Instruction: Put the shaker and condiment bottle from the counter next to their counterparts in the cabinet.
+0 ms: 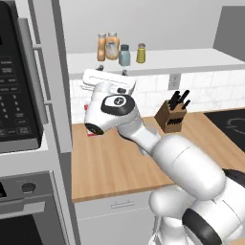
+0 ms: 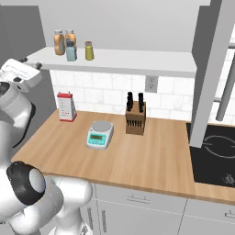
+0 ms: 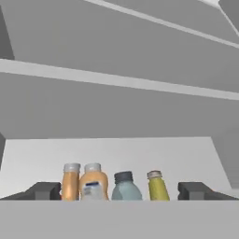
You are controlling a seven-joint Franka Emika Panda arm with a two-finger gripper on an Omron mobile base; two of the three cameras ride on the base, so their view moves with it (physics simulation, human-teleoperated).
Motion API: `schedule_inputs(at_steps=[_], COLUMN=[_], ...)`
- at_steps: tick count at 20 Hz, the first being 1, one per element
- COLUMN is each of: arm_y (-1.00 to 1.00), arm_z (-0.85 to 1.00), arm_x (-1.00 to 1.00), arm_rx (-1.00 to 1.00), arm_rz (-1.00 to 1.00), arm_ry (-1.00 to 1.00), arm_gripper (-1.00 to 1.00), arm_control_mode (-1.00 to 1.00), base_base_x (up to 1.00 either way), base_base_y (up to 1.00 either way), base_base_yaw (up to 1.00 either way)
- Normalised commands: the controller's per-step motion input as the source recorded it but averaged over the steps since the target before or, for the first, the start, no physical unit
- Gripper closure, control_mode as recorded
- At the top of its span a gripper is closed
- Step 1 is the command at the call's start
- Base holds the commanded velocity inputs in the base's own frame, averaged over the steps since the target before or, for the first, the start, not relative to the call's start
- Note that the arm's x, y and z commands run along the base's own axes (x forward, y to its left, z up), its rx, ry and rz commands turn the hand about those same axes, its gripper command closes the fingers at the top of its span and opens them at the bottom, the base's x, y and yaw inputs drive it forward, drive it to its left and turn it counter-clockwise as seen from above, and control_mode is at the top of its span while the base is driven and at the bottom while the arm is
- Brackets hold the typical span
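Shaker: the olive-yellow shaker (image 3: 157,186) stands upright on the cabinet board, ahead of the jaws and a little toward the right finger, long axis vertical.
Condiment bottle: the slim orange-tan condiment bottle (image 3: 70,182) stands upright ahead of the jaws toward the left finger, touching or just beside the wider orange bottle with a white label (image 3: 93,183).
Row order: between the fingers, left to right in the hand view, come the condiment bottle, the wider orange bottle, the grey-teal shaker (image 3: 125,186), then the olive-yellow shaker, all near one another.
Cabinet: the white shelf board (image 1: 191,60) carries all four; its grey back wall lies beyond them.
Gripper: the gripper (image 3: 119,191) is empty, its fingers wide apart with the whole row framed between them, none touched.
Stage, as a judgement: both task items appear already placed beside their counterparts, so the work looks finished or nearly so.
Counter: the wooden counter (image 2: 137,160), below the jaws, holds a knife block (image 2: 136,117), a kitchen scale (image 2: 100,133) and a red-and-white desk calendar.
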Motion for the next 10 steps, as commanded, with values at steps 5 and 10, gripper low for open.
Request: schedule_inputs(at_steps=[5,10], arm_y=[-0.59,-0.62], arm_z=[-0.44,-0.47], arm_x=[-1.0,-1.0], arm_rx=[0.0,0.0], arm_rz=[0.03,0.06], arm_ry=[-0.05,-0.02], arm_gripper=[-1.0,-1.0], arm_control_mode=[-1.0,-1.0], base_base_x=[0.0,0.0], base_base_y=[0.0,0.0], base_base_yaw=[0.0,0.0])
